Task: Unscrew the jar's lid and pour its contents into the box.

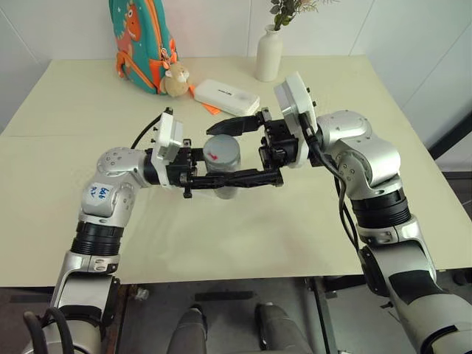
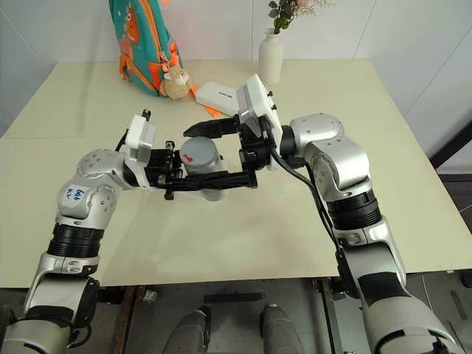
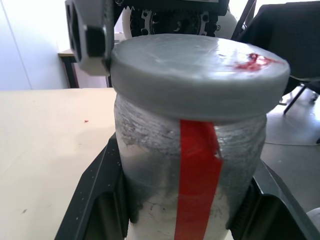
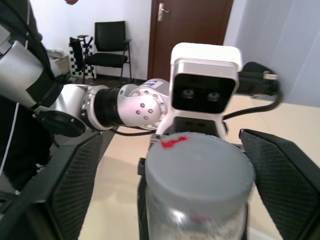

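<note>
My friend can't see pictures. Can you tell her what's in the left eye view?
Two robot arms hold a small grey jar above a cream table: the left end effector is shut on its body, and the right end effector stands open around its grey lid. Behind are a teal backpack, a white vase and a white case.

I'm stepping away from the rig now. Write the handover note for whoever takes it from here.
Left gripper: shut on the jar, holding it upright above the table, fingers clamped on its body below the lid.
Right gripper: open, one finger on each side of the jar's top, not gripping.
The lid is on the jar, grey with a red mark on top; red tape runs down the jar's side.
Done: jar lifted and presented to the right gripper.
Left: close on the lid, unscrew it, then pour the contents into the box.
</note>
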### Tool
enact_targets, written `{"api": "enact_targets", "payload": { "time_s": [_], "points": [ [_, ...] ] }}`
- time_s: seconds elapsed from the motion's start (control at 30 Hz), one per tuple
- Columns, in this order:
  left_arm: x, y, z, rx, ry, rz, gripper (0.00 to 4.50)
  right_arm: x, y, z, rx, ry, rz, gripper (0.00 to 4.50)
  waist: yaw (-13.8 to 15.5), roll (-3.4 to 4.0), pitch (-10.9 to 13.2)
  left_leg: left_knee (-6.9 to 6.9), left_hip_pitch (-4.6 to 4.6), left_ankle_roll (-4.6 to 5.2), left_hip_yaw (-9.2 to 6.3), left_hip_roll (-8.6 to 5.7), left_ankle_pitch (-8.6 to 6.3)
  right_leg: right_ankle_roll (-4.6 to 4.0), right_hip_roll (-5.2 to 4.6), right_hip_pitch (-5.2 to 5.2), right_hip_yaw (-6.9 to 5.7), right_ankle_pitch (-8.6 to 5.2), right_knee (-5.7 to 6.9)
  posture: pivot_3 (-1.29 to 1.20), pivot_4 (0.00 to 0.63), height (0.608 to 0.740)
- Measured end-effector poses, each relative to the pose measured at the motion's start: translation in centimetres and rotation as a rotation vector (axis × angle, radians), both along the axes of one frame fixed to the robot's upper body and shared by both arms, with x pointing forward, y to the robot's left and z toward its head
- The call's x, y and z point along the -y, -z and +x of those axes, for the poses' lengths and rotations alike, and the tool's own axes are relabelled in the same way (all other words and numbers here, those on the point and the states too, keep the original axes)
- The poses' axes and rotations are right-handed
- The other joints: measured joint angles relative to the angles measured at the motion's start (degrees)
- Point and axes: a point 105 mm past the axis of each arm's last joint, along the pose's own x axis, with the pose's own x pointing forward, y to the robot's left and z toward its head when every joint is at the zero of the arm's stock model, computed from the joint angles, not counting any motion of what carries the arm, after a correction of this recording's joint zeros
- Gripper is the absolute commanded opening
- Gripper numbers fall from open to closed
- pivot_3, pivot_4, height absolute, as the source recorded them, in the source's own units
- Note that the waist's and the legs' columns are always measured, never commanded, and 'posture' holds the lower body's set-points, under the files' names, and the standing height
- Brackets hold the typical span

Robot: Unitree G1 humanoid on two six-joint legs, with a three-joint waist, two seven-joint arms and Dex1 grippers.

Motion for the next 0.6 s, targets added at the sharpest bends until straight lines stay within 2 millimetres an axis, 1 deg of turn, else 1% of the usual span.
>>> {"api": "enact_targets", "payload": {
  "time_s": [0.1, 0.27, 0.33, 0.5, 0.6],
  "points": [
    [-1.4, -0.1, 0.2, -0.006, -0.045, 0.002, 1.96, 0.2, -0.5, 0.3, 0.015, 0.029, 0.035, 4.47, 0.0, 0.01, 0.0, -0.02, 0.0, 0.0, -0.01, 0.0, 0.0, 0.0, 0.0, 0.0, -0.01, 0.0, -0.01, 0.0, 0.15, 0.74],
    [-1.7, 0.5, 0.3, -0.028, -0.068, 0.0, 1.96, 0.2, -0.8, 0.7, 0.043, 0.08, 0.053, 4.47, 0.13, 0.0, 0.0, -0.01, -0.01, -0.01, -0.02, 0.0, 0.0, 0.0, -0.01, 0.0, -0.02, 0.0, -0.01, 0.0, 0.15, 0.74],
    [-1.7, 0.6, 0.4, -0.03, -0.075, 0.0, 1.96, -0.4, -0.5, 0.8, 0.05, 0.106, 0.055, 4.47, 0.0, 0.01, 0.0, -0.01, 0.0, -0.01, -0.03, 0.0, 0.01, 0.0, 0.0, 0.0, -0.02, 0.0, 0.01, 0.0, 0.15, 0.74],
    [-1.6, 0.6, 0.5, -0.031, -0.089, -0.004, 1.96, -2.8, 0.7, 1.1, 0.035, 0.158, 0.035, 4.47, -0.17, 0.01, 0.0, -0.04, 0.0, -0.14, -0.05, 0.01, 0.09, 0.0, 0.01, -0.04, -0.03, 0.0, 0.09, 0.0, 0.15, 0.74],
    [-1.4, 0.7, 0.5, -0.035, -0.087, -0.008, 1.96, -3.7, 0.9, 1.3, 0.032, 0.187, 0.04, 4.47, 0.01, 0.01, 0.0, -0.03, -0.01, -0.16, -0.06, 0.0, 0.11, 0.0, 0.0, -0.04, -0.03, 0.0, 0.09, 0.0, 0.15, 0.74]
  ]
}}
